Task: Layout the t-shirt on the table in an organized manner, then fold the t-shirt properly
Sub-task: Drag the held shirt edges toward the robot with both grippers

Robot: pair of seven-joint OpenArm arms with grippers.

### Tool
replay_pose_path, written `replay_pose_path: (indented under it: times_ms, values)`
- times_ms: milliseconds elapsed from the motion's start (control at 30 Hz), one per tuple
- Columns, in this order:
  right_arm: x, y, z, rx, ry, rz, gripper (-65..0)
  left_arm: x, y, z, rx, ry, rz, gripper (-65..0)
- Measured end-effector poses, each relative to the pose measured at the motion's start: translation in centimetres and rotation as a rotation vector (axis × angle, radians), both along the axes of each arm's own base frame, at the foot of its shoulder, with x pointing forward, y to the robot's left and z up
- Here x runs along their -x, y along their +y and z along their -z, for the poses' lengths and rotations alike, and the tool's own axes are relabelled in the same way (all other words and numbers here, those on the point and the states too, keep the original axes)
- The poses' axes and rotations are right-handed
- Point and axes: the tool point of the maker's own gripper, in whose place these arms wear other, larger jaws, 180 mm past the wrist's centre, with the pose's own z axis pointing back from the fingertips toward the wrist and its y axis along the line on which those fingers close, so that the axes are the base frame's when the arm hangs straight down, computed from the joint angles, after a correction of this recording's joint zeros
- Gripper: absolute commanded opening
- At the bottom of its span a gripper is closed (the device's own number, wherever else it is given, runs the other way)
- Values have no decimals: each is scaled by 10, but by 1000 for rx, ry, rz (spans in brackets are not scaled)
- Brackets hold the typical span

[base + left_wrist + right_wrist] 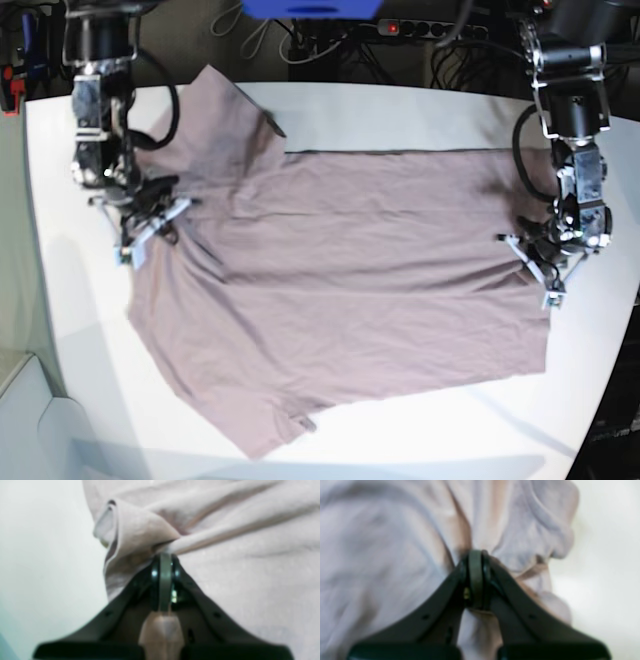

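The dusty mauve cotton t-shirt (340, 290) is spread across the middle of the big white desk (400, 110). Left gripper (545, 262) at frame right and right gripper (150, 225) at frame left both have jaws clamped tight on bunched fabric.

You see two silver-and-black arms with looping black cables; the left gripper (163, 555) and right gripper (476, 552) share black tapering fingers, olive-grey pads and small screw holes.

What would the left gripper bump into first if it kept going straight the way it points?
Probably just more t-shirt. The left gripper is already shut on a bunched fold of it, with cloth ahead.
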Motion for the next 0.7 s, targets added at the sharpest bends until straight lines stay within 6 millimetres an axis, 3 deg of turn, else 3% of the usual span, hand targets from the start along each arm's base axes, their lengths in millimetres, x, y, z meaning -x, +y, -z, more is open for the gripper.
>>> replay_pose_path:
  times_ms: [133,200,267,367,467,533,600,700]
  values:
    - [25,31,-5,-25,63,-71,-650,0,13,-10,-35,0,-10,-650]
    - [30,45,-10,-26,71,-115,-650,-7,16,-29,-30,-58,-31,-650]
    - [25,49,-25,-24,29,-129,-650,-12,22,-51,-40,-95,-51,-650]
    - [5,39,-53,12,-62,-141,-650,-14,33,-87,-85,-148,-76,-650]
    - [-18,29,-76,49,-126,-142,-650,-6,32,-106,-127,-171,-64,-650]
    - [-40,28,-88,41,-166,-135,-650,5,24,-99,-133,-155,-42,-650]
    - [-64,23,-90,40,-170,-119,-650,22,15,-78,-111,-110,-36,-650]
    - [-96,19,-77,19,-122,-79,-650,50,5,-45,-91,-49,-25,-650]
